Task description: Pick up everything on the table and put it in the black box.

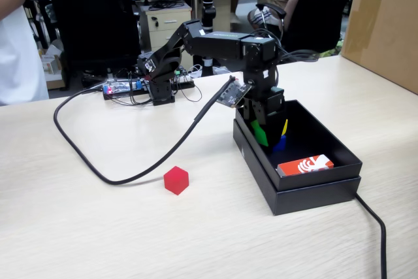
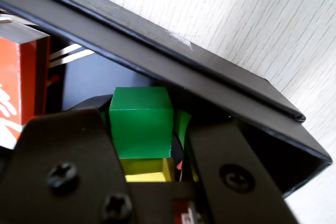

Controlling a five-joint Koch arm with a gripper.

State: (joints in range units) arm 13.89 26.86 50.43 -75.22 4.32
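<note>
A shallow black box (image 1: 318,184) sits on a pale wood-grain table (image 1: 78,227), seated in a slightly larger black lid. In the fixed view, a red-orange and white card (image 1: 305,164) lies at the near end of the box floor. At the far end, the black robot arm (image 1: 222,47) reaches down into the box, with its gripper (image 1: 264,129) below the rim. A green cube (image 1: 260,134) shows at the gripper, and slivers of a yellow cube (image 1: 284,127) and a blue cube (image 1: 280,140) show just behind it, inside the box.

In the wrist view, the green cube (image 2: 140,123) sits between the two black jaws of the gripper (image 2: 149,145), close against the box's inner wall (image 2: 157,56). The yellow cube (image 2: 147,169) lies beside the green one. Whether the jaws press on the green cube or stand slightly apart from it cannot be told.

A red cube (image 1: 176,180) rests alone on the table, well to the left of the box in the fixed view. A thick black cable (image 1: 124,178) curves across the table just beside the red cube and rises to the arm. A big brown cardboard carton (image 1: 385,24) stands at the far right edge of the table
</note>
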